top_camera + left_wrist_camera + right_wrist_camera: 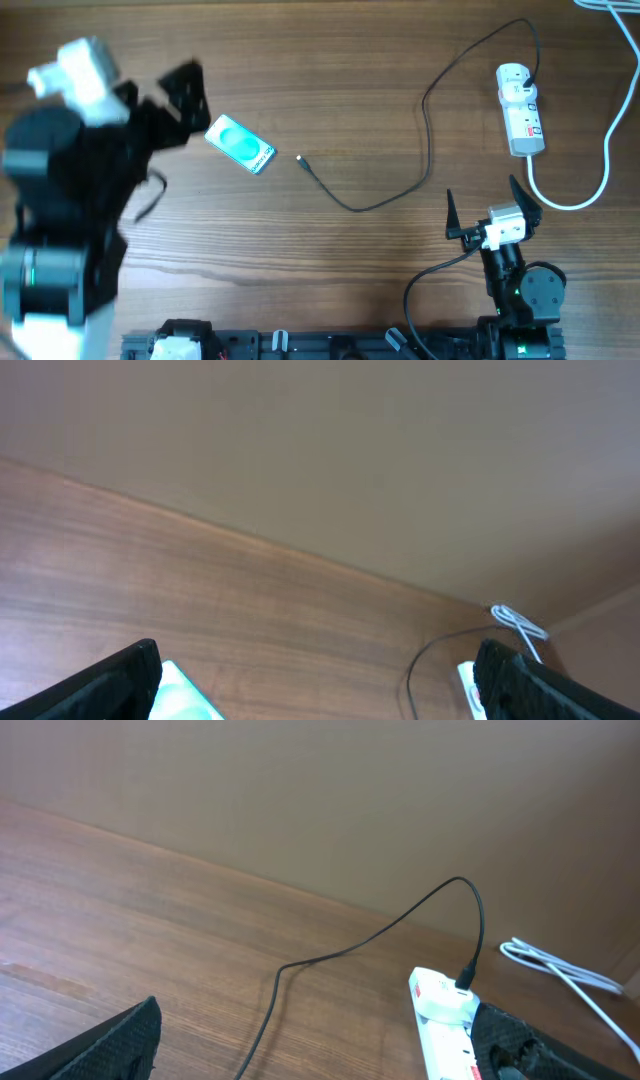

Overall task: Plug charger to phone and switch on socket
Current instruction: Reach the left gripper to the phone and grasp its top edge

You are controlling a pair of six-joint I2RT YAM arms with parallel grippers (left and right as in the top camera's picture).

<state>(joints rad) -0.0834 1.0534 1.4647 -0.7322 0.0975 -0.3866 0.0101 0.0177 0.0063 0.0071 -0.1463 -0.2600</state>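
Observation:
The turquoise phone (240, 145) lies flat on the wooden table, left of centre; one corner of the phone (185, 698) shows by my left finger in the left wrist view. The charger (372, 204) is a thin black cable whose free tip (300, 158) rests just right of the phone. Its other end is plugged into the white socket (520, 108) at the right. My left gripper (185, 108) hovers open just left of the phone, blurred. My right gripper (482, 197) stands open below the socket (445, 1020), with the charger (330, 955) ahead of it.
A thick white cord (590, 170) loops from the socket toward the right table edge and back corner. In the left wrist view the cord (520, 622) and the socket (467, 685) sit far off. The black cable lies between phone and socket.

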